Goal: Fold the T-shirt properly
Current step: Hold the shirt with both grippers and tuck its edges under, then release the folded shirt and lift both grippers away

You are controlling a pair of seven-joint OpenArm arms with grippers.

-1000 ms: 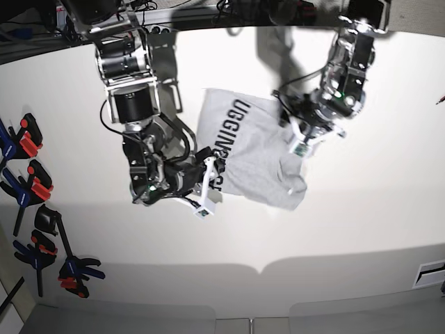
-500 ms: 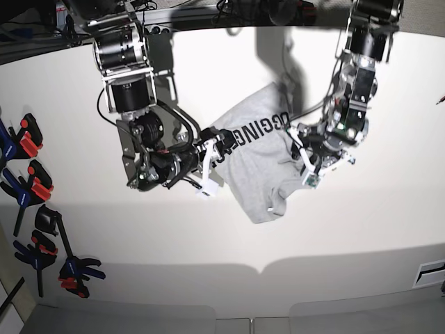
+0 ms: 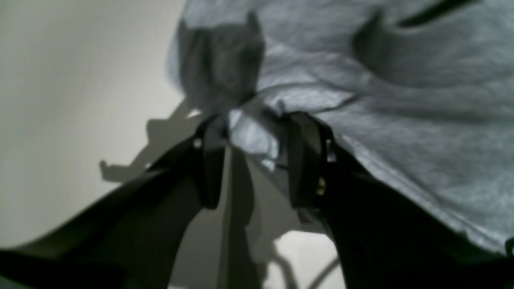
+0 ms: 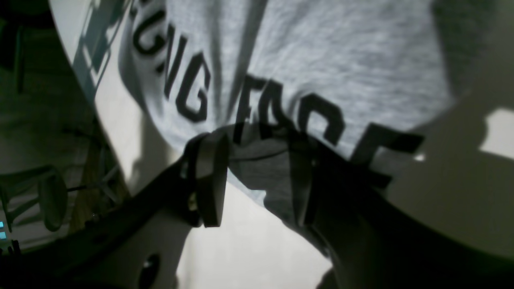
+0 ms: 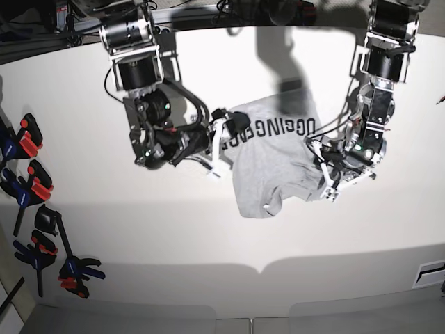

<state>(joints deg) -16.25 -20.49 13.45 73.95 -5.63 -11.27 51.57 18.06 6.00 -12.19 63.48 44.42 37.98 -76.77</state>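
Five clamps lie at the white table's edge. One T-shirt, lettering up, hangs slack between two grippers above the table centre. Left gripper pinches a bunched fabric edge; right gripper pinches the edge beside the lettering.

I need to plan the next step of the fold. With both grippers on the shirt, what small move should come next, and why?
Probably spread the arms apart: the left gripper and right gripper each pinch the T-shirt, which hangs bunched and wrinkled.
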